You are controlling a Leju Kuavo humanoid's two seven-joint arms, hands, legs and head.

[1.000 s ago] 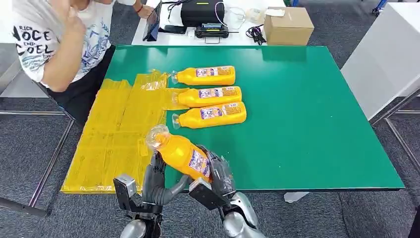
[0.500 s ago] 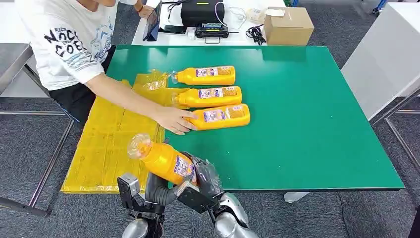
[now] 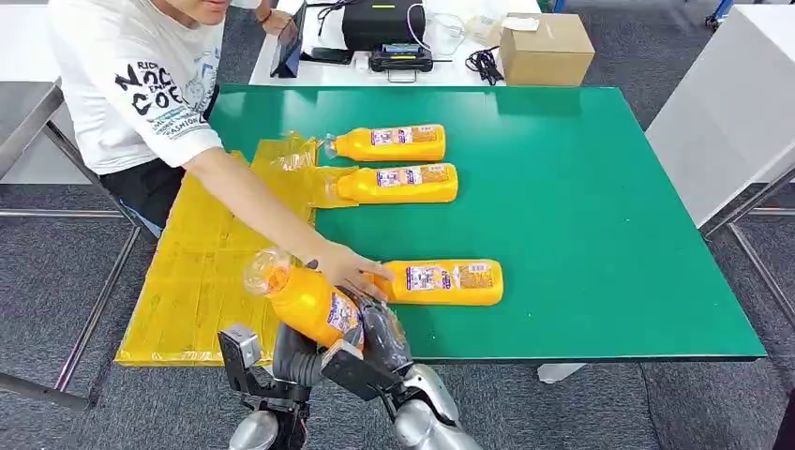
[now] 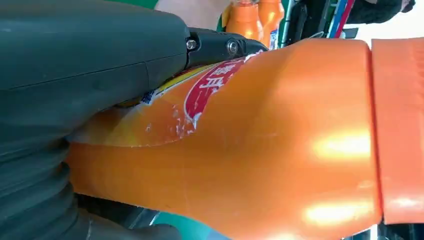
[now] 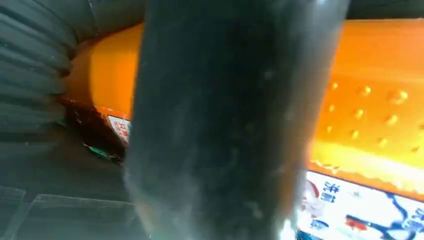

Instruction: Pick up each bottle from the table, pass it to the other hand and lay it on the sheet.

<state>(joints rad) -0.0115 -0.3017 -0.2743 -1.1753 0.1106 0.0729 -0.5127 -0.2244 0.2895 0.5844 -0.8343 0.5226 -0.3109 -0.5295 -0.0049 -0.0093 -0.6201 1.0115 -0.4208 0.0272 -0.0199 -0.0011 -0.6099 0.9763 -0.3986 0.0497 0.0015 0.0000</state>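
A person's hand (image 3: 345, 270) has dragged one orange bottle (image 3: 450, 281) to the near edge, ready for picking; left hand (image 3: 292, 349) and right hand (image 3: 380, 330) both clasp the held bottle (image 3: 305, 298) mid-transfer.

Both arms come in low and close together at the near bench (image 3: 581, 309) edge. Left robot hand (image 3: 298, 339) and right robot hand (image 3: 380, 330) both grip the same tilted bottle (image 3: 305, 298), fingers wrapped around its body from either side.

person in white printed T-shirt (image 3: 141, 89) at table's left | cardboard box (image 3: 546, 49) | black case (image 3: 380, 23) | cables (image 3: 485, 62)
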